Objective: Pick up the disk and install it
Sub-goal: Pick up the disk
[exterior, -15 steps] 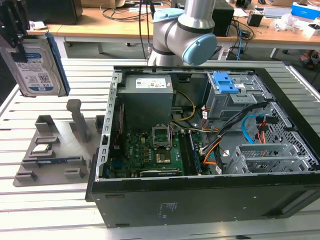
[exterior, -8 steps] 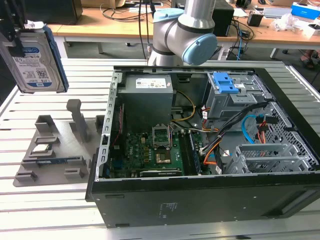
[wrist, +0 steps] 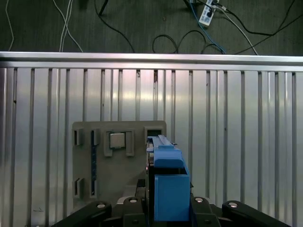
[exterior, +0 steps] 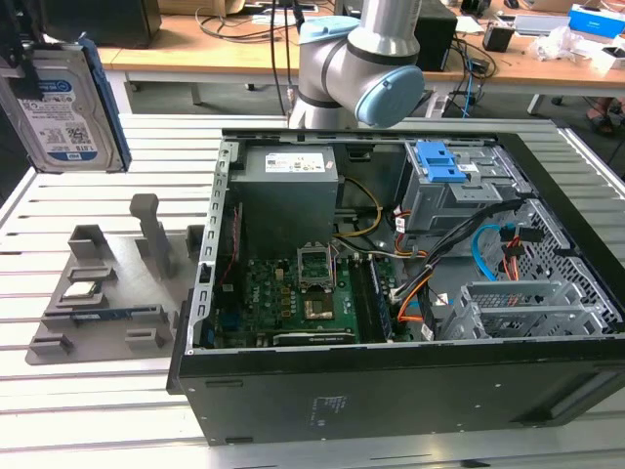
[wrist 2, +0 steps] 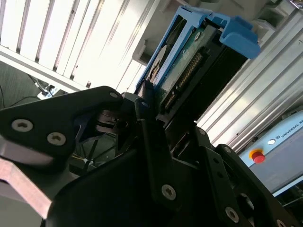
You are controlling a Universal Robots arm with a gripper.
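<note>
up at the exterior view's top left corner, the rectangular silver metal disk (exterior: 66, 103) with its white-and-blue label and bright blue plastic bracket hangs in the air, upright on edge with the label facing that camera, clear of the table and off to the exterior view's left of the computer case. the black gripper (wrist 2: 156, 113) is clamped on one end of the disk, its fingers (wrist 2: 142, 106) pressed against the blue frame in the second wrist view, where the disk's connector edge (wrist 2: 189, 61) points back toward the arm; in the first wrist view the blue bracket (wrist: 168, 184) stands straight out from between the jaws. below the disk lies a flat grey plastic holder tray (exterior: 98, 337) with raised posts and slots; a small square silver processor chip (exterior: 80, 289) sits in one of its pockets and a thin blue memory strip (exterior: 117, 315) lies in a long slot beside it, both also seen in the first wrist view, the chip (wrist: 117, 140) and the strip (wrist: 93, 165). the tray rests on a slatted aluminium table (exterior: 88, 420). to the exterior view's right stands an open black computer case (exterior: 391, 401), holding a green motherboard (exterior: 283, 293), a grey power supply box (exterior: 288, 166), a grey metal drive cage with a blue plastic latch (exterior: 444, 166), a second perforated metal cage (exterior: 518, 308) and loose orange and blue cables (exterior: 488, 254). behind the case rises the grey-and-blue robot arm (exterior: 361, 68).
</note>
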